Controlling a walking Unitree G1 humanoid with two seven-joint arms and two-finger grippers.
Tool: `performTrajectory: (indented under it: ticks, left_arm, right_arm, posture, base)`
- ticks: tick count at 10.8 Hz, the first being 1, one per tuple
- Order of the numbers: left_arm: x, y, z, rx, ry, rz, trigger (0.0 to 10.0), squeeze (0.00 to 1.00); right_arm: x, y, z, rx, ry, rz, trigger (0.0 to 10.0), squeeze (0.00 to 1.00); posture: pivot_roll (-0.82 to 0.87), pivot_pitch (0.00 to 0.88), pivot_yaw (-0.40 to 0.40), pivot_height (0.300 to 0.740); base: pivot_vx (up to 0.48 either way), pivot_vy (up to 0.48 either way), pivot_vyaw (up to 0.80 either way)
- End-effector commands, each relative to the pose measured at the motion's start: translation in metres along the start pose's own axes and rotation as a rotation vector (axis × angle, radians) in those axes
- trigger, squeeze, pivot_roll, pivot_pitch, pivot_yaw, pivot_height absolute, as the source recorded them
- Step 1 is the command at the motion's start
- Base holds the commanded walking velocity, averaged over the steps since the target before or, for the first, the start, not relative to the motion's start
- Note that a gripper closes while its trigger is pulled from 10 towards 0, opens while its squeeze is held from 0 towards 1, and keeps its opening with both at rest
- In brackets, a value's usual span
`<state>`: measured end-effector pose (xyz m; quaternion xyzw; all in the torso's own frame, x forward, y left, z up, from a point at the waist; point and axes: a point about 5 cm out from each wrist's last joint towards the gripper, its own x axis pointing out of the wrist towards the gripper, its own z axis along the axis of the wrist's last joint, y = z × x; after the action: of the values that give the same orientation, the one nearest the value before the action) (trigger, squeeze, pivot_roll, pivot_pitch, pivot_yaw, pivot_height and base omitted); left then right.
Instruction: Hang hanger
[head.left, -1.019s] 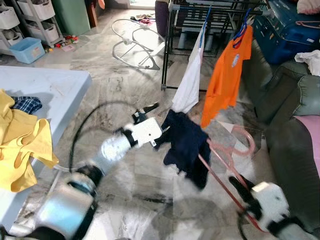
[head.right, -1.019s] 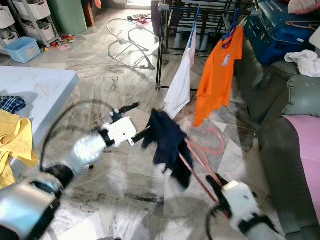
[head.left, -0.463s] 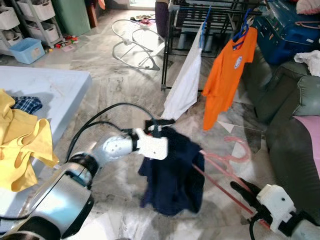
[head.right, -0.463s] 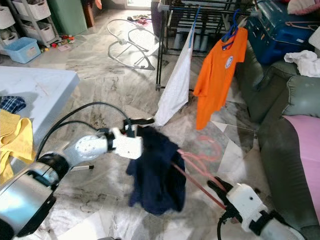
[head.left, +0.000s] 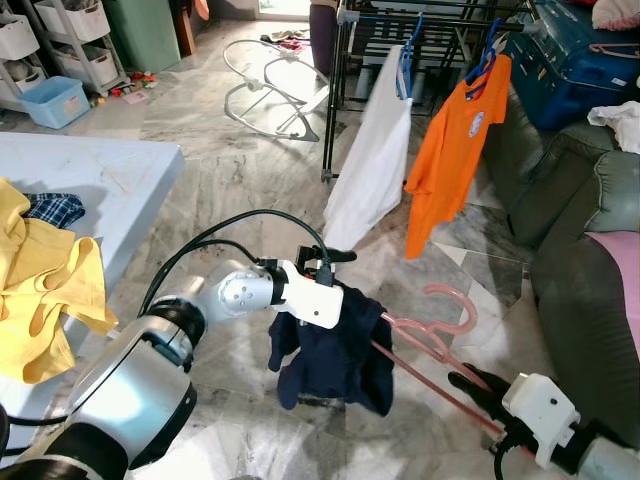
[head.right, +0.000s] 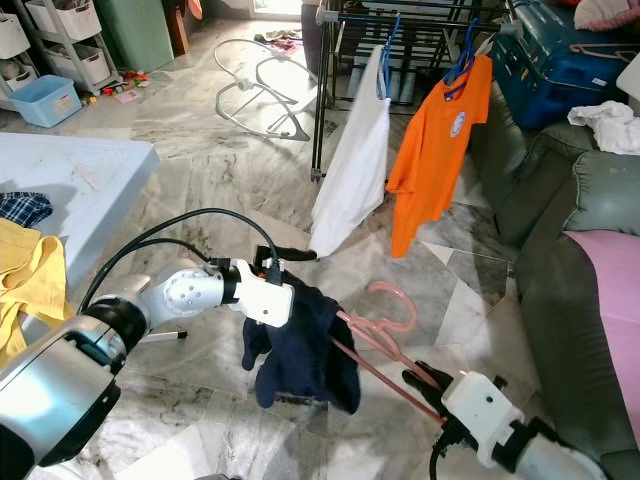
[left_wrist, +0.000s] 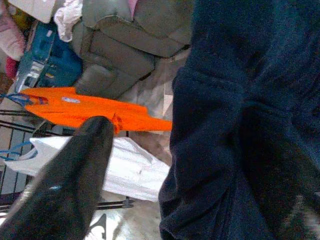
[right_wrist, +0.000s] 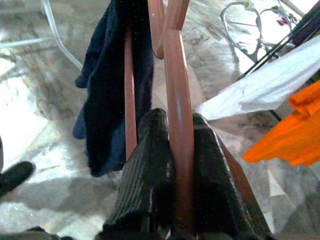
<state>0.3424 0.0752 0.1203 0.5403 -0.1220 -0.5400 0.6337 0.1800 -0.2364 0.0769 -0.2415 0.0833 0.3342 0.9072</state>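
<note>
right tool (right_wrist: 170, 200) clamped on pink hanger (head.left: 430, 335) | left tool (head.left: 325, 262) fingers apart, now pulling navy shirt (head.left: 335, 350) on | shirt lower, bunched, not yet hung

Right end effector (right_wrist: 172, 165) clamped, left end effector (head.left: 325, 262) extended forward, fingers spread.

Dark garment (head.left: 335, 350): was swinging high beside the white shirt (head.left: 372, 165), now hangs lower, bunched, farther from it.
Left gripper (head.left: 322, 262): moved from the garment's left edge to its top.
Pink hanger (head.left: 430, 335): hook now lower, nearer the garment.
</note>
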Motion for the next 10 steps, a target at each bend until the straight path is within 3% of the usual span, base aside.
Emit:
performTrajectory:
  ticks: [1, 6, 10]
  left_arm:
    - [0.0, 0.003, -0.001, 0.021, 0.02, -0.04, 0.0, 0.0]
    - [0.0, -0.005, -0.004, -0.022, 0.056, -0.209, 0.0, 0.0]
    - [0.0, -0.009, -0.004, -0.052, 0.056, -0.259, 0.0, 0.0]
  right_arm:
    - [0.002, -0.005, 0.015, -0.07, -0.065, 0.008, 10.0, 0.0]
    - [0.005, -0.01, 0.023, -0.146, -0.075, 0.028, 10.0, 0.0]
    - [0.004, -0.01, 0.02, -0.172, -0.05, 0.05, 10.0, 0.0]
  posture:
    - [-0.11, 0.056, -0.008, 0.74]
    - [-0.11, 0.056, -0.003, 0.74]
    - [-0.11, 0.061, -0.003, 0.74]
  base:
    - [0.0, 0.0, 0.0]
    - [0.0, 0.0, 0.0]
    - [0.0, 0.0, 0.0]
